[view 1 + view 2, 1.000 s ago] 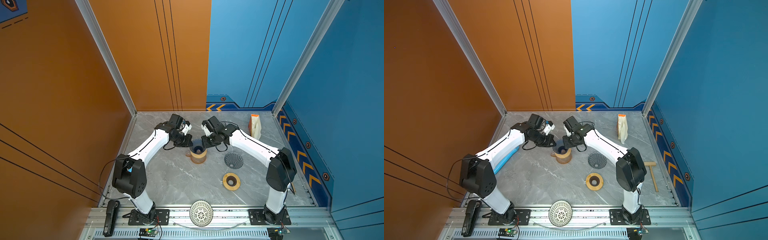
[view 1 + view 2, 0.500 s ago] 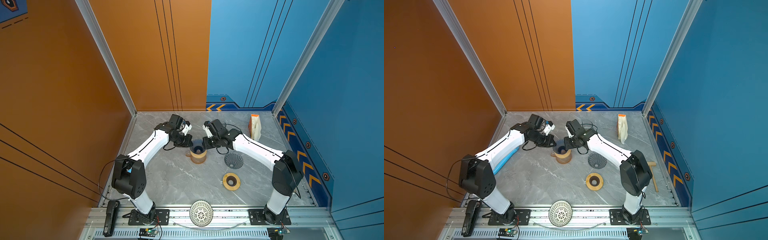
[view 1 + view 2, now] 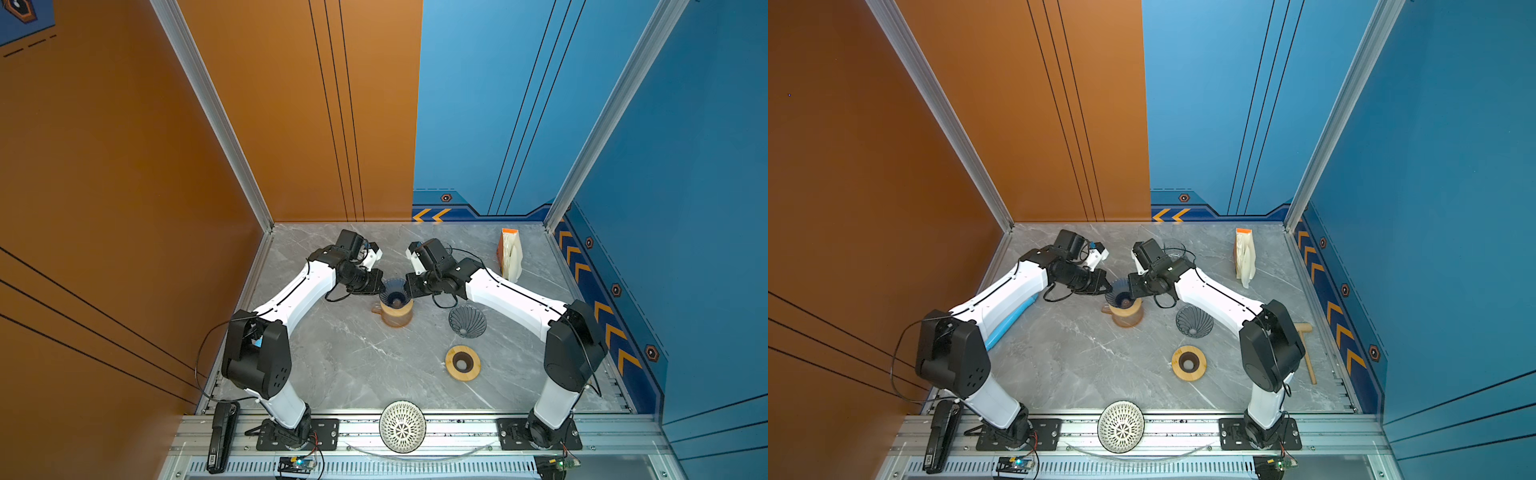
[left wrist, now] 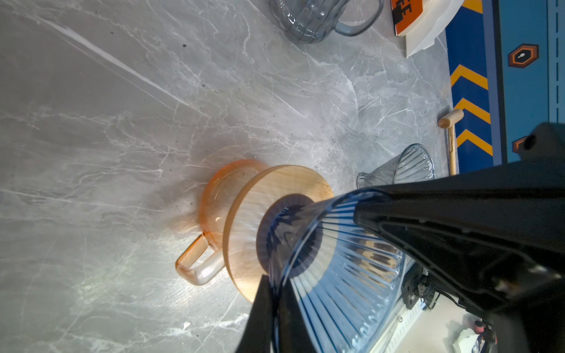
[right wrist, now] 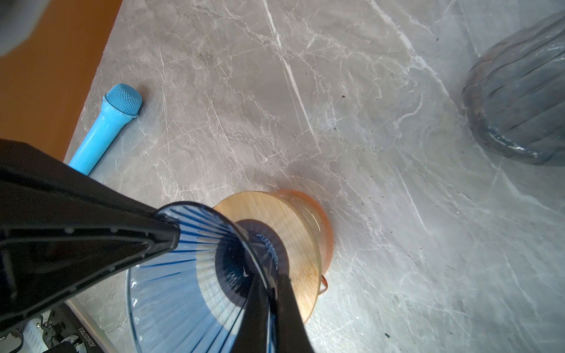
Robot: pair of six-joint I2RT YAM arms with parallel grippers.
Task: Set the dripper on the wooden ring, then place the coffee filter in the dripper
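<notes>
Dripper-seating step, I judge: left end effector (image 3: 377, 286) and right end effector (image 3: 411, 287) each clamped narrow on opposite rims of the blue dripper (image 3: 395, 290) atop the amber mug (image 3: 397, 316) — coffee filter pack (image 3: 510, 255) stands untouched, well apart near the right wall — next move calls for freeing one arm to fetch a filter.

Pinched in left gripper (image 4: 276, 293), dripper (image 4: 336, 259): ribbed blue glass, glossy. Its fingers (image 4: 260, 318): matt black plastic. Under dripper, ring (image 4: 244, 220): pale matt wood. Below, mug (image 4: 214, 189): glossy amber glass. Underneath, table (image 4: 122, 122): smooth, marble-look, sheen noted.
</notes>
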